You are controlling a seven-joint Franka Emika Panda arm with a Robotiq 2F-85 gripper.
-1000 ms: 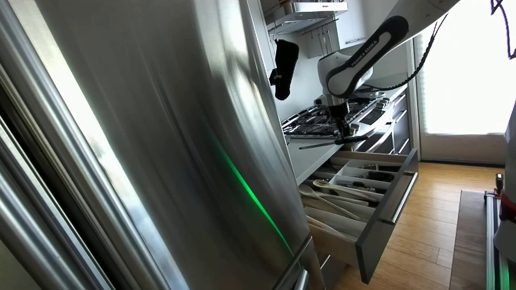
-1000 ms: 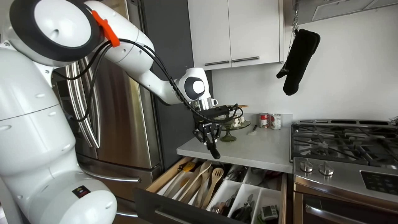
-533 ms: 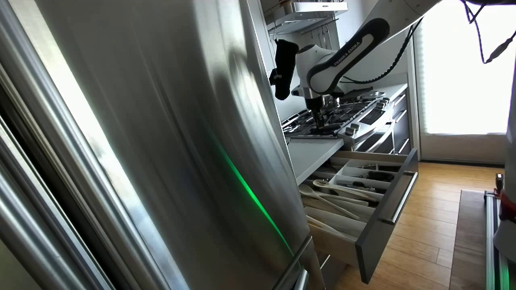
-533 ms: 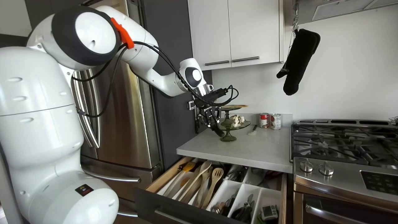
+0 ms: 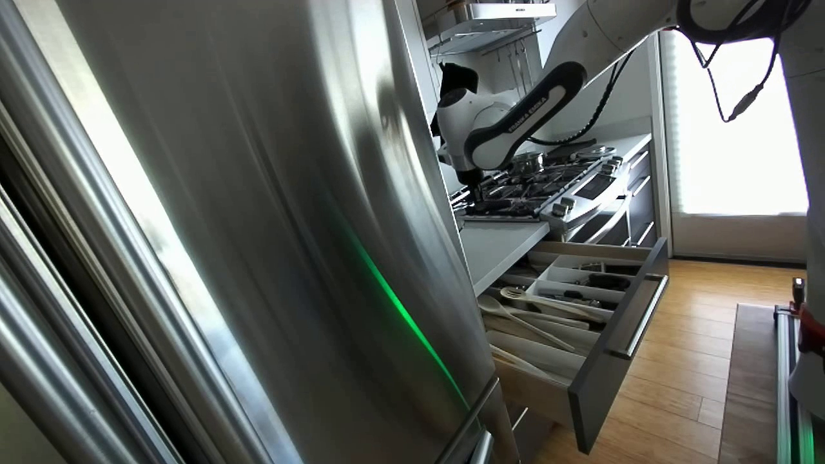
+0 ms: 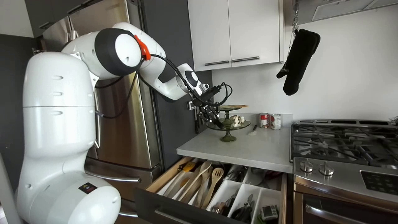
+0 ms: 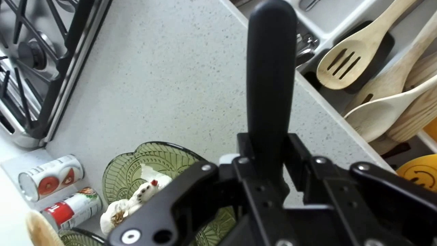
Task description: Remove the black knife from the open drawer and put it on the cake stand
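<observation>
On the speckled grey counter (image 6: 267,149): green cake stand (image 6: 228,136), two cans (image 6: 264,120), one slim object (image 6: 253,129).

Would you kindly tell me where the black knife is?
In the wrist view, the black knife is right of centre, clamped in the end effector, left of the slotted spoon.

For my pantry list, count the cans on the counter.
2, between the cake stand and the stove: a red-labelled can and, nearer the stove, a paler can. More may hide behind the cake stand.

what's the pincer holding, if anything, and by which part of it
The pincer holds the black knife by its handle, whose rounded end sticks out free; the blade can't be made out.
</observation>
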